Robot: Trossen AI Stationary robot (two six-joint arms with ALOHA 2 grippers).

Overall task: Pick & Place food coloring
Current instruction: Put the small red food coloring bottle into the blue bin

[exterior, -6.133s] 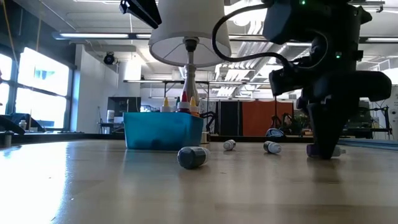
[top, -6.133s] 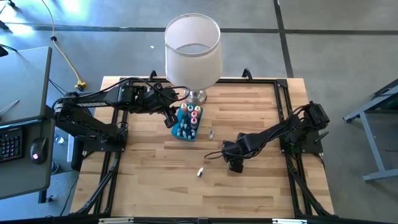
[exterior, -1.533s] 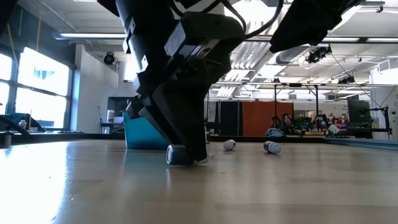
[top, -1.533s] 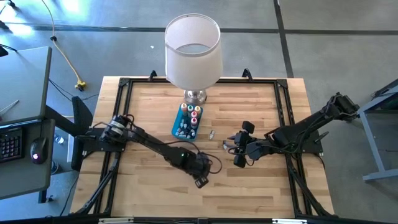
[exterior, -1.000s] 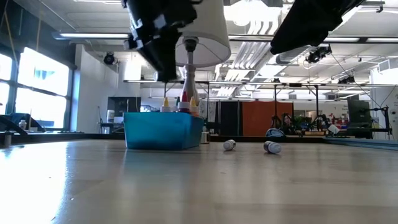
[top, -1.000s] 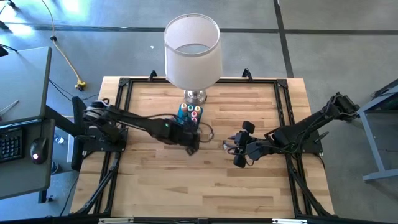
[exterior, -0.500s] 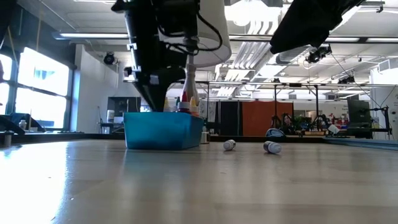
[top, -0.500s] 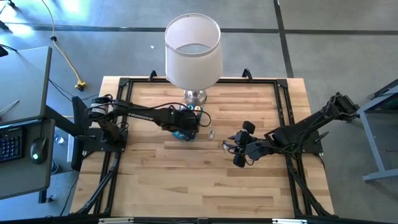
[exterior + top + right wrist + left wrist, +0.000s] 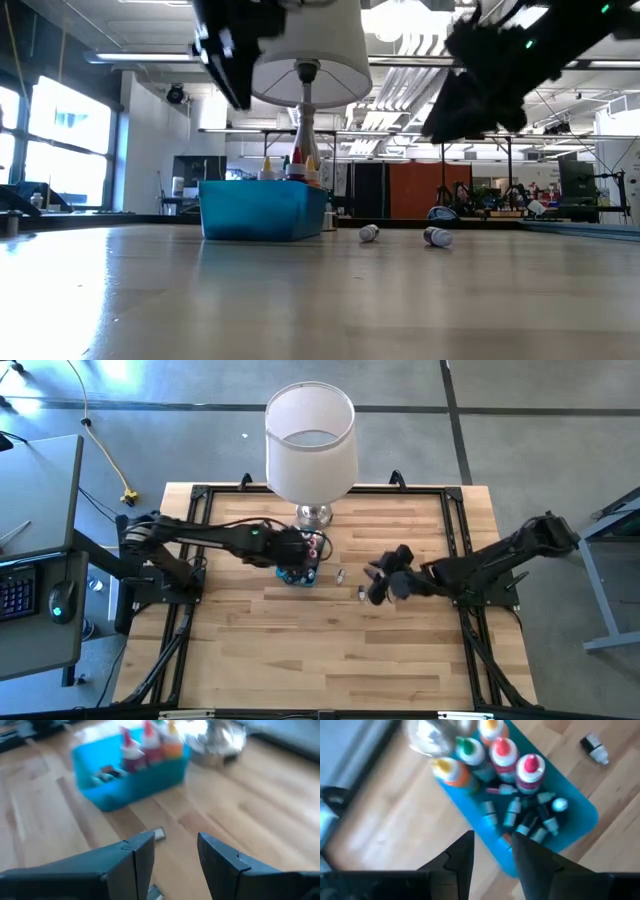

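Two grippers empty, left gripper (image 9: 492,847) parted above blue tray (image 9: 580,827), right gripper (image 9: 175,852) parted.

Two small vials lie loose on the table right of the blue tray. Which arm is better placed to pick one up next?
Right. The right gripper, open, hovers beside the two vials, while the left gripper, empty, hangs over the blue tray.

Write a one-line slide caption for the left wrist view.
Left gripper, open and empty, above the blue tray of food coloring bottles; one vial lies on the table outside.
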